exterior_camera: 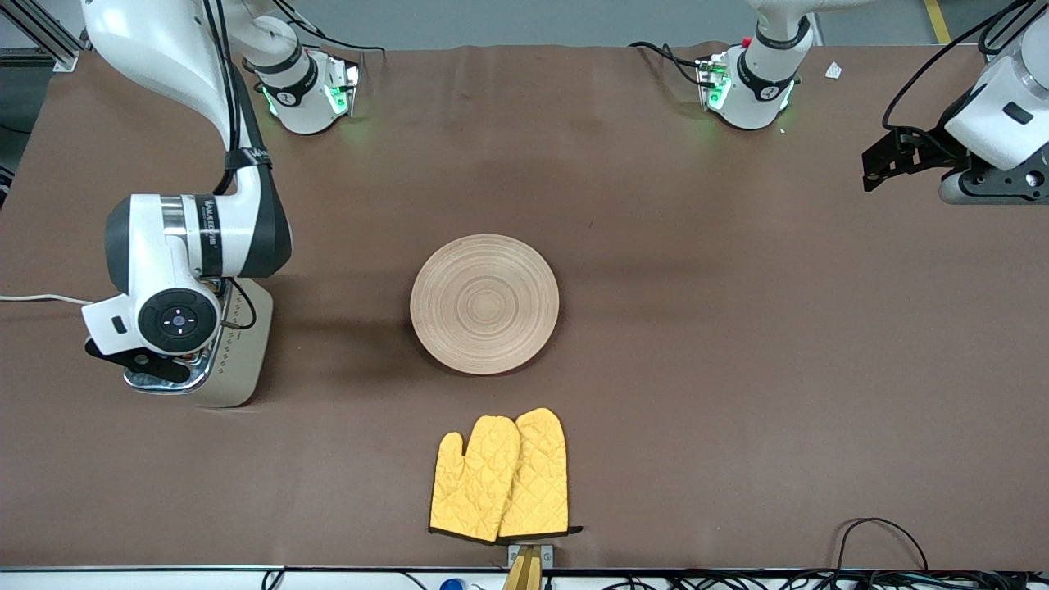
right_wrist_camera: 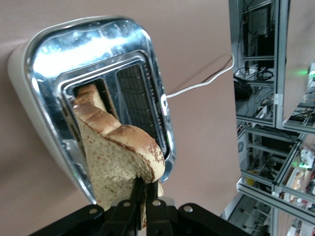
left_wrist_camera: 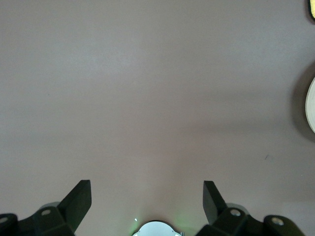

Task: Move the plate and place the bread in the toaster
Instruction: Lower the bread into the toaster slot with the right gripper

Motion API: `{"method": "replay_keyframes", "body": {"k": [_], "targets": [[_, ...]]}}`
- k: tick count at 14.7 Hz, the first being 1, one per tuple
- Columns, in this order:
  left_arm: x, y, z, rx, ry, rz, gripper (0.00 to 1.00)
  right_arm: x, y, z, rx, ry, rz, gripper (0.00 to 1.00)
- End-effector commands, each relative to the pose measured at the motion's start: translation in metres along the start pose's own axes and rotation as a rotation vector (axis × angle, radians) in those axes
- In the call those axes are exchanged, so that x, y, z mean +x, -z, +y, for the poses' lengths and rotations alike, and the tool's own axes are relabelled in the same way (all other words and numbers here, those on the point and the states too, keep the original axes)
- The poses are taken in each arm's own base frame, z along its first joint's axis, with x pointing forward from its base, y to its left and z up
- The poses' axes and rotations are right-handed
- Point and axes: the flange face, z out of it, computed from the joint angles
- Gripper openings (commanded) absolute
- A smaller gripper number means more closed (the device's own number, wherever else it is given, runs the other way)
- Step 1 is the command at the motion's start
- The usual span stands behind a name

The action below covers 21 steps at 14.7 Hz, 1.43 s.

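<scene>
Bread (right_wrist_camera: 115, 162): pinched by its lower edge in the right gripper (right_wrist_camera: 144, 204); the slice stands on edge with its long axis running along the toaster's slot, its upper end entering one slot, the crust edge showing as a brown rim.
Toaster (exterior_camera: 238, 360): lower left of the front view, at the right arm's end of the table, mostly hidden under the right arm's wrist; chrome top with two parallel slots in the right wrist view (right_wrist_camera: 98, 98); a white cord (exterior_camera: 41, 298) runs off toward the frame's left edge.
Right gripper: over the toaster, fingers pressed together on the slice.
Plate (exterior_camera: 484, 304): centre of the front view, flat on the brown table (exterior_camera: 737, 369), well apart from the toaster, nothing on it.
Oven mitts (exterior_camera: 501, 478): yellow pair, lower centre, nearer the front camera than the plate, fingertips pointing toward it.
Left gripper (left_wrist_camera: 146, 201): right edge of the front view (exterior_camera: 881, 168), over bare table; fingers spread wide, holding nothing; this arm waits.
Writing: a label on the right arm's cable strap, too small to read.
</scene>
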Motion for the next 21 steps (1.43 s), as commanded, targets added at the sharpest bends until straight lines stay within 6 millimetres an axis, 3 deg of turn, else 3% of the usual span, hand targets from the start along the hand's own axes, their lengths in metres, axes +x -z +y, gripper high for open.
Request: {"method": "replay_keyframes", "body": {"k": [1, 3, 5, 9, 14, 15, 17, 18, 19, 21], "targets": [[-0.002, 0.000, 0.001, -0.011, -0.016, -0.009, 1.00, -0.009, 0.004, -0.016, 0.034, -0.024, -0.014, 0.00], [-0.002, 0.000, 0.001, -0.011, -0.016, -0.009, 1.00, -0.012, 0.012, -0.018, 0.058, -0.023, -0.016, 0.00], [-0.002, 0.000, 0.001, -0.011, -0.016, -0.009, 1.00, -0.006, 0.006, -0.010, 0.065, -0.023, -0.027, 0.00], [-0.002, -0.001, 0.001, -0.011, -0.017, -0.011, 1.00, 0.040, -0.031, 0.036, 0.121, 0.104, -0.011, 0.01], [0.001, -0.004, 0.001, -0.012, -0.017, -0.015, 1.00, 0.047, -0.042, 0.024, 0.141, 0.116, 0.002, 0.04], [0.001, -0.005, 0.001, -0.012, -0.017, -0.017, 1.00, 0.047, -0.043, 0.024, 0.147, 0.111, -0.003, 0.24], [0.003, -0.007, 0.001, -0.013, -0.016, -0.020, 1.00, 0.048, -0.044, 0.025, 0.150, 0.115, -0.005, 0.79], [0.003, -0.007, 0.001, -0.013, -0.016, -0.020, 1.00, 0.048, -0.041, 0.029, 0.155, 0.115, 0.000, 0.96], [0.003, -0.007, 0.001, -0.013, -0.017, -0.018, 1.00, 0.046, -0.033, 0.033, 0.171, 0.132, 0.010, 1.00], [0.004, -0.007, 0.000, -0.012, -0.014, -0.020, 1.00, 0.039, -0.010, 0.067, 0.308, 0.221, 0.028, 1.00]]}}
